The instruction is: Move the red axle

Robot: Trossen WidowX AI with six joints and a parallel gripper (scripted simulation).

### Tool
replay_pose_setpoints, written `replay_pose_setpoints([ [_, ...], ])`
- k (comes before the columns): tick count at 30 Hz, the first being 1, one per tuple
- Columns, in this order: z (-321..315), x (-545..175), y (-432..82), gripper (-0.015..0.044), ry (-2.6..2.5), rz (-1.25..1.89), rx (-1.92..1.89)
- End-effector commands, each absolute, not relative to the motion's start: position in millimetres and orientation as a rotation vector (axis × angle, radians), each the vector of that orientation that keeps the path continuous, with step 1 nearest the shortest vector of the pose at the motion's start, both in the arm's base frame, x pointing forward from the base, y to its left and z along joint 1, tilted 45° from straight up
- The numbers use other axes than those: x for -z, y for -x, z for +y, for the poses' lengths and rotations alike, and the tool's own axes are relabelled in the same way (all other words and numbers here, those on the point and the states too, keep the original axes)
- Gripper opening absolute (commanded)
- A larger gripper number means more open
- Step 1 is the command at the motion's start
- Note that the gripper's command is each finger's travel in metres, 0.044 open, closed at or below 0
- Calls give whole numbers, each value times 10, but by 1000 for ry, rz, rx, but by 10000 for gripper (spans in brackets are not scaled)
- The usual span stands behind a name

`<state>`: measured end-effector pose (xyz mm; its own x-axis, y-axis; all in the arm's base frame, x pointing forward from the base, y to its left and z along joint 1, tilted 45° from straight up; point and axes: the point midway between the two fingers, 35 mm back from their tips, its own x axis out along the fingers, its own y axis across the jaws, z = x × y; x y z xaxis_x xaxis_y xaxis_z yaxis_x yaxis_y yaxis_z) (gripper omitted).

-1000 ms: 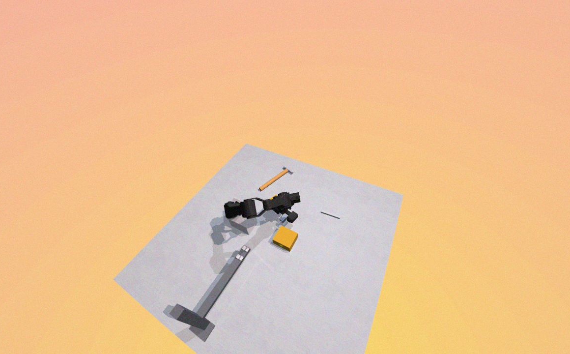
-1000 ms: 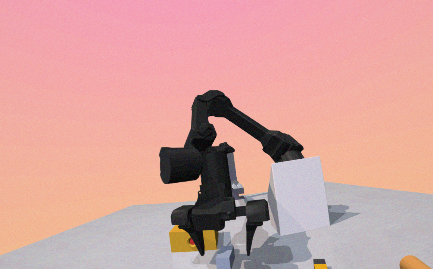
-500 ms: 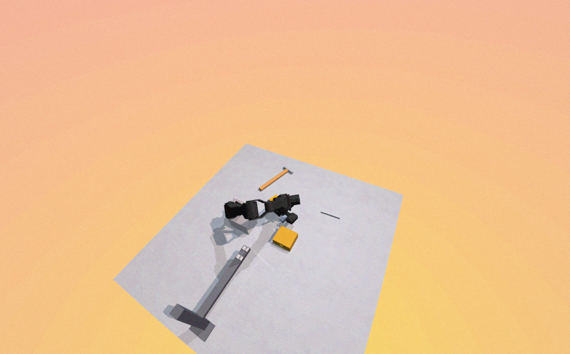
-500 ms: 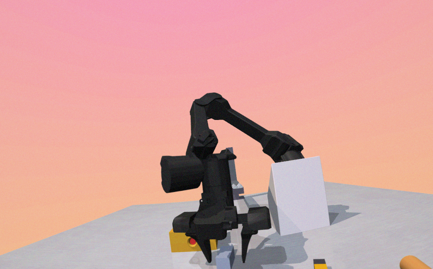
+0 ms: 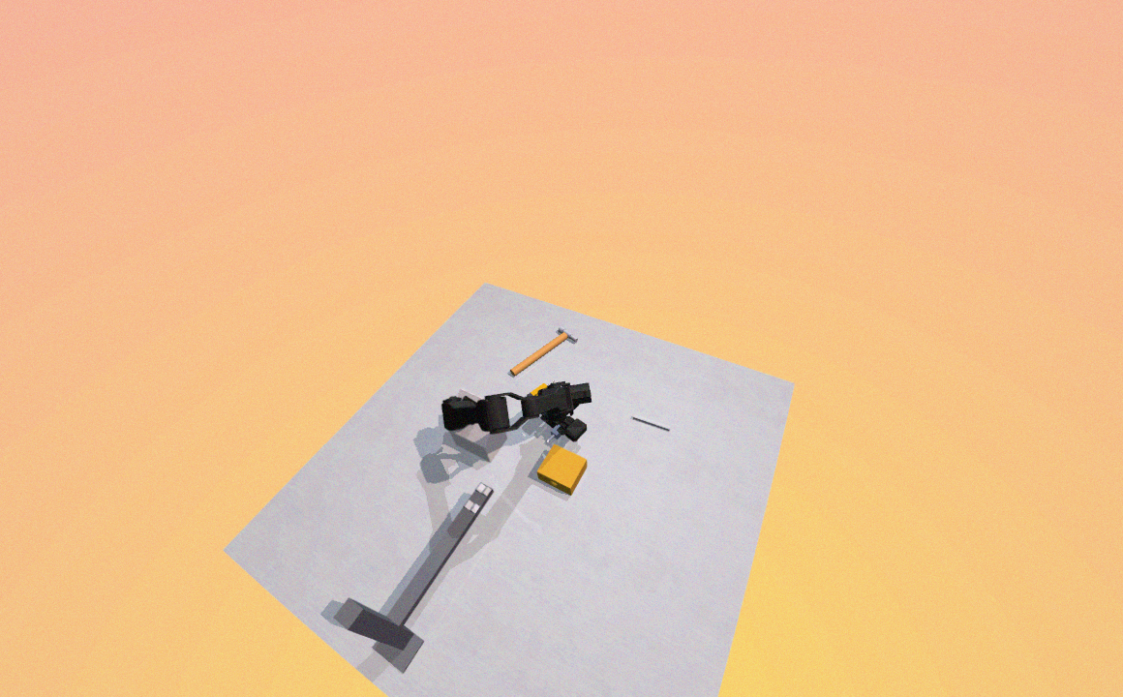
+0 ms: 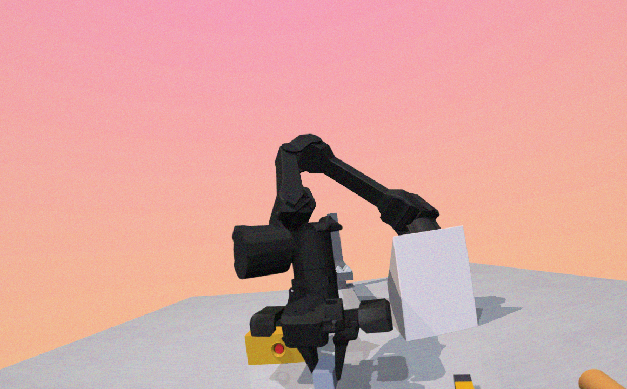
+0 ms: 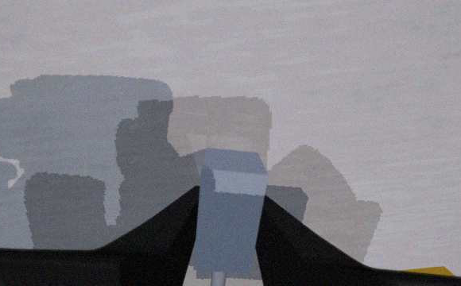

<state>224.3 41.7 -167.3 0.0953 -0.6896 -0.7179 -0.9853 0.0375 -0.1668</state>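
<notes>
Item, progress: we list the red axle [image 6: 278, 348] as seated in the bore of the yellow beam [image 5: 561, 469] [image 6: 262, 349], lower centre in the exterior view, with extraction and placement in the V-blocks [image 5: 478, 498] [image 6: 343, 268] on the grey bracket [image 5: 436, 563] [image 6: 337, 246] both outstanding. Item, pose: we record the black arm [image 5: 496, 413] [image 6: 354, 181] arched over, its claw [image 5: 555, 433] [image 6: 326, 375] [image 7: 227, 196] pointing down beside the beam, clamped on a blue-grey block [image 6: 324, 378] [image 7: 230, 222] with a thin rod [image 7: 218, 279], which we judge a push-out tool.
</notes>
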Motion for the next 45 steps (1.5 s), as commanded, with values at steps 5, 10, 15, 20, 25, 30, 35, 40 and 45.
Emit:
replay_pose_setpoints([
  [5,579,1526,-2247,0,1720,1652,-573],
  [10,823,1266,-2202,0,1719,1651,-575],
  [15,984,1075,-2170,0,1719,1653,-573],
  [20,974,1089,-2184,0,1735,1652,-592],
  [25,963,1092,-2189,0,1816,1647,-700],
  [30,967,1092,-2211,0,1876,1639,-782],
  [35,1020,1100,-2362,0,1885,1636,-795],
  [40,1077,1106,-2564,0,1897,1633,-811],
  [45,1118,1108,-2766,0,1909,1631,-826],
])
